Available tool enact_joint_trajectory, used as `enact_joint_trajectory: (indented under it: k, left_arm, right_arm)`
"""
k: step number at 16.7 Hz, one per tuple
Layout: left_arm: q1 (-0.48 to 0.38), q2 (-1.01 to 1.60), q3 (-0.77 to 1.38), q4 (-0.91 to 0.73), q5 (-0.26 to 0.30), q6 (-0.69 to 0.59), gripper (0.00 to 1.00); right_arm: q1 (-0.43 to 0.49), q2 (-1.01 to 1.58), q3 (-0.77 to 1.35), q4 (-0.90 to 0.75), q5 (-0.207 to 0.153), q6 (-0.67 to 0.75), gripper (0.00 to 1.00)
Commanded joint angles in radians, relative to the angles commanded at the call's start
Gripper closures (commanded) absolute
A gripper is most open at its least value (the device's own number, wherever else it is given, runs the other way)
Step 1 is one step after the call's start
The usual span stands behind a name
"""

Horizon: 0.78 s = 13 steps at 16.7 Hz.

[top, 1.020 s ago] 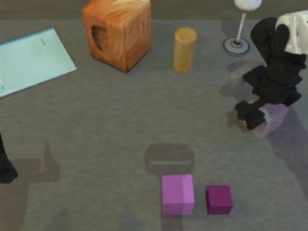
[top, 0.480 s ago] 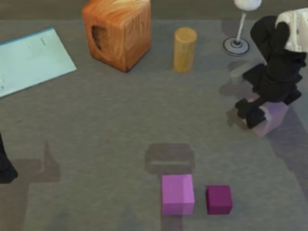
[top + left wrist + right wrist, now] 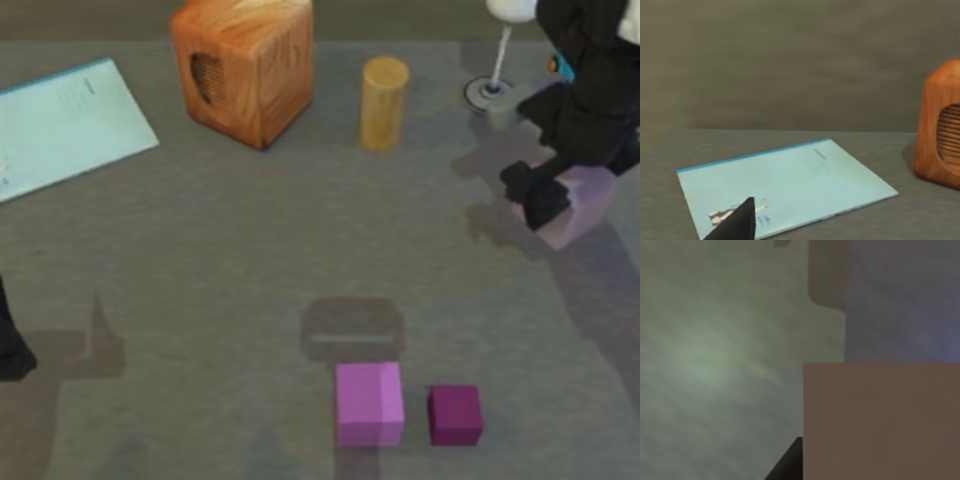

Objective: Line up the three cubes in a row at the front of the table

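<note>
Right gripper (image 3: 548, 200) clamped on pale mauve cube (image 3: 585, 200), held clear of tabletop (image 3: 200, 250), right of and nearer than yellow cylinder (image 3: 383, 102). Violet-pink cube (image 3: 369, 403) resting on tabletop well in front of cylinder; dark magenta cube (image 3: 455, 414) just beside it on its right, apart. Left gripper (image 3: 10, 350) parked far left of cylinder, finger state not discernible

No readable text; turquoise paper sheet (image 3: 785, 187) print marks illegible.
</note>
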Motion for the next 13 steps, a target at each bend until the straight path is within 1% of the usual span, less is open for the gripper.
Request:
enact_joint_trajectory:
  k: [4,7,10,13]
  left_arm:
    - [0.000,0.000,0.000,0.000,0.000,0.000,0.00]
    - [0.000,0.000,0.000,0.000,0.000,0.000,0.00]
    - [0.000,0.000,0.000,0.000,0.000,0.000,0.00]
    - [0.000,0.000,0.000,0.000,0.000,0.000,0.00]
  right_arm:
    - [-0.004,0.004,-0.001,0.002,0.000,0.003,1.00]
    - [0.043,0.021,0.028,-0.012,0.001,0.068,1.00]
    - [0.141,0.055,0.086,-0.042,0.003,0.225,1.00]
    - [0.272,0.092,0.150,-0.080,0.004,0.456,1.00]
